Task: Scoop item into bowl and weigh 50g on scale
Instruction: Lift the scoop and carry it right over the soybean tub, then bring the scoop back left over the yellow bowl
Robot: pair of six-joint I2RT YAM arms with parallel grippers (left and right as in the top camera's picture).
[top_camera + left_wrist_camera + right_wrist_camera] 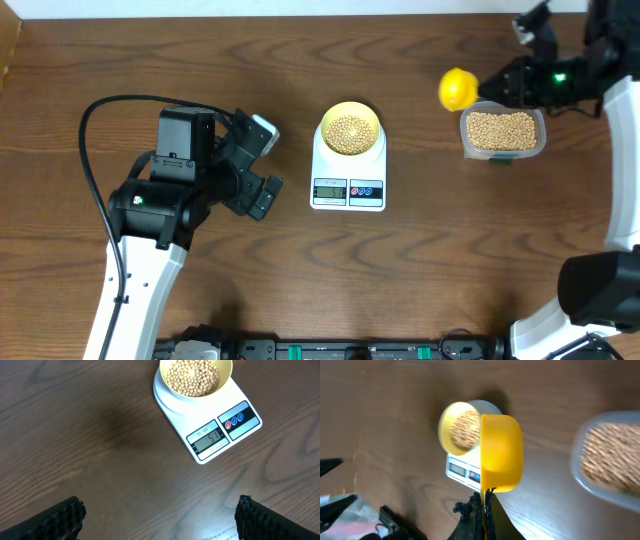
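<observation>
A dark brown wood-grain table (450, 250) fills the view. At its centre sits one white, smooth plastic scale (348, 168), a rounded rectangle with one small grey display and three round buttons, one red and two blue. On its top stands one round pale yellow bowl (377, 128), holding a heap of small, round tan beans (349, 133). Well to the right, one clear plastic tub (463, 130), rectangular with rounded corners, is nearly full of the same beans. Above the table between scale and tub hangs one glossy yellow scoop (459, 89), rounded like a cup. The right gripper (500, 85) is pinched tight on the scoop's handle. The left gripper (268, 165), black with ridged pads, sits left of the scale with its fingers spread wide and nothing between them.
</observation>
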